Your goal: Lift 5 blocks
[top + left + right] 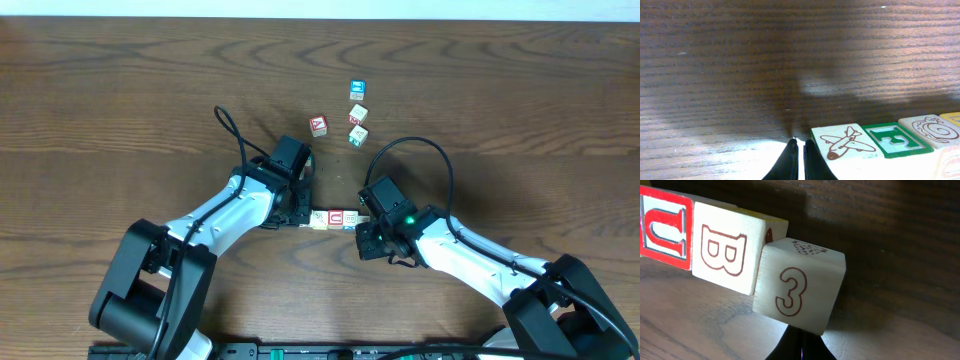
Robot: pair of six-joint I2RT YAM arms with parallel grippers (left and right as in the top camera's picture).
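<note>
Centre-front: blocks (335, 218) row btwn shut jaws, ends touching.

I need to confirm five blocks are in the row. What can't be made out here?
Overhead: the row is too small to count its blocks.
Left wrist: the yellow block is cut off by the right edge; anything beyond is unseen.
Right wrist: the U block is cut off by the left edge, hiding the rest of the row.

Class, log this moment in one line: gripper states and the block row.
left gripper: shut, row's left end | right gripper: shut, row's right end | blocks: row between grippers
</note>
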